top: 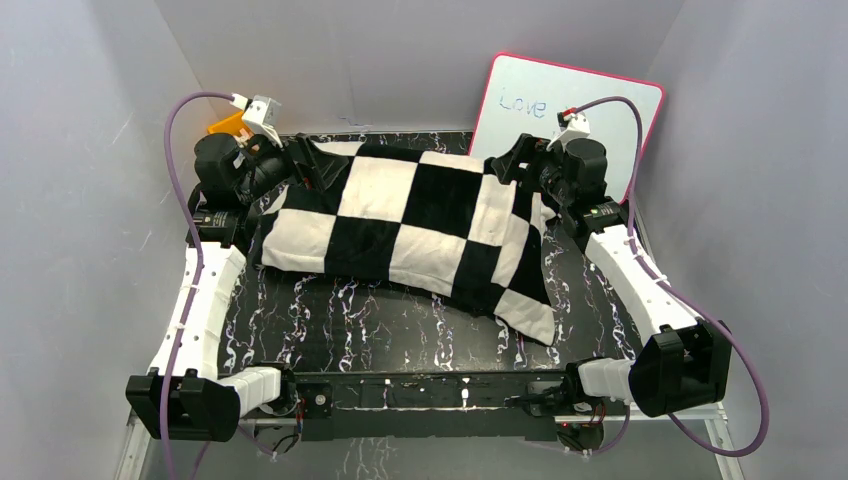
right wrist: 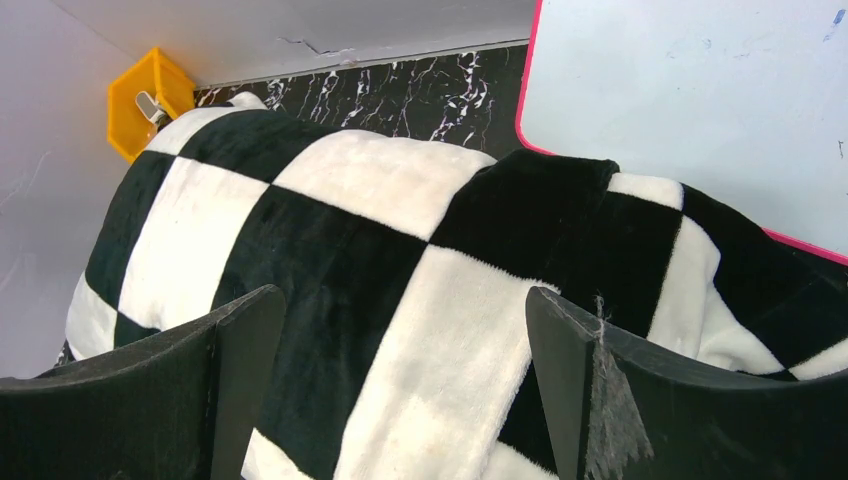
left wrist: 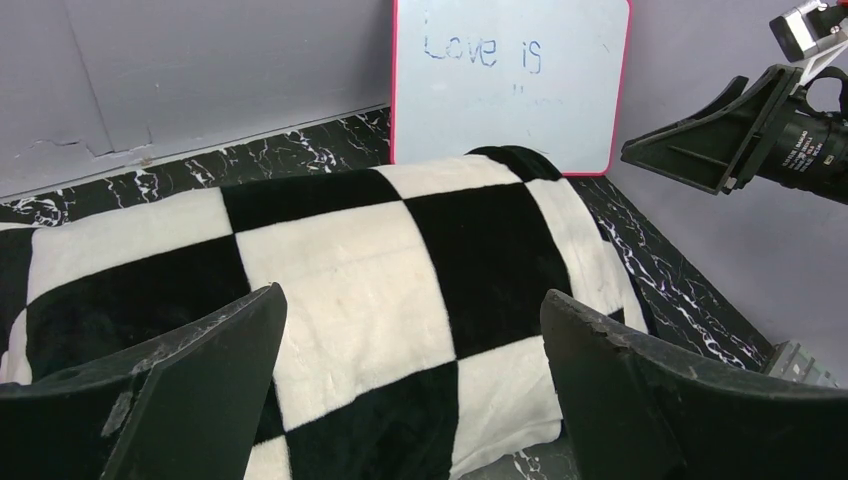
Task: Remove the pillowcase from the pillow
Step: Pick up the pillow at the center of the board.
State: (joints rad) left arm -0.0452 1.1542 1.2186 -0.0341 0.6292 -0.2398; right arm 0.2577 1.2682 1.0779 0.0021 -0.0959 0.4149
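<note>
Top: pillowcase lies puffed on desk, between left pincer and right pincer, one at each end.
Left wrist: pincer wide open, grips nothing. Checkered fabric sits just ahead and below.
Right wrist: also wide open and empty, fabric spread ahead. Pillow hidden inside.

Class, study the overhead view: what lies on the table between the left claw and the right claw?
The black-and-white checkered pillowcase fills that whole stretch, reaching from the left claw to the right claw. The top external view shows this.
</note>
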